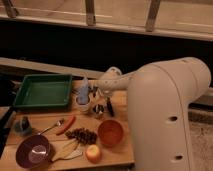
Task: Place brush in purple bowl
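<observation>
brush (109, 106) lies with its long axis near-to-far, claw (96, 96) just beside it.

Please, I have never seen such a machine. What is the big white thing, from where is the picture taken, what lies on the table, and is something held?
The big white shape is a robot arm. The single camera looks down past it, but where the camera is mounted is not known. At the arm's end is the gripper, a hand with two fingers. It is open, low over the wooden table, and seems to hold nothing. Just beside it lies the dark brush. Also on the table are a green tray, a purple bowl, an orange bowl, an apple and a spoon.
</observation>
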`<control>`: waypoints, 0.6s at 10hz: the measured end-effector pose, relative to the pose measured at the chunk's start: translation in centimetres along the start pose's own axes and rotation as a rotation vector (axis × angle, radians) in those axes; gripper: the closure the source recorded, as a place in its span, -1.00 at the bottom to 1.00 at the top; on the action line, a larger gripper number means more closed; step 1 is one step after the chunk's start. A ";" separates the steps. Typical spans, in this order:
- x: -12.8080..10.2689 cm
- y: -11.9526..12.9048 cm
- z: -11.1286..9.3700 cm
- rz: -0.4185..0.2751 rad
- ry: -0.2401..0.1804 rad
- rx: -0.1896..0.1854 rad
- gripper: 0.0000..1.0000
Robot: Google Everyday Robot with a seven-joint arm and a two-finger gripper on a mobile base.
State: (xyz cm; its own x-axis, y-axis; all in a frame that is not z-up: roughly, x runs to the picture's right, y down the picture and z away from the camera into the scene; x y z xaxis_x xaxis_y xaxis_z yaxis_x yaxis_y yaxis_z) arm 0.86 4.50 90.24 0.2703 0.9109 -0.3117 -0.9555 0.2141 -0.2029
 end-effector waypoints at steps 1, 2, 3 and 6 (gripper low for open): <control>-0.4 -0.9 0.5 0.011 0.007 0.011 -0.22; -0.5 -1.5 0.9 0.017 0.015 0.020 -0.22; -0.5 -2.1 1.3 0.027 0.025 0.027 -0.22; 0.5 -2.2 3.4 0.045 0.071 0.024 -0.22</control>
State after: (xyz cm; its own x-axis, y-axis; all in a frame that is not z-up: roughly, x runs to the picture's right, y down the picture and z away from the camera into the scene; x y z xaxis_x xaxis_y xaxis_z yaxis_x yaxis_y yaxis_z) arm 2.71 5.71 93.69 0.2341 0.8926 -0.3854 -0.9692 0.1828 -0.1652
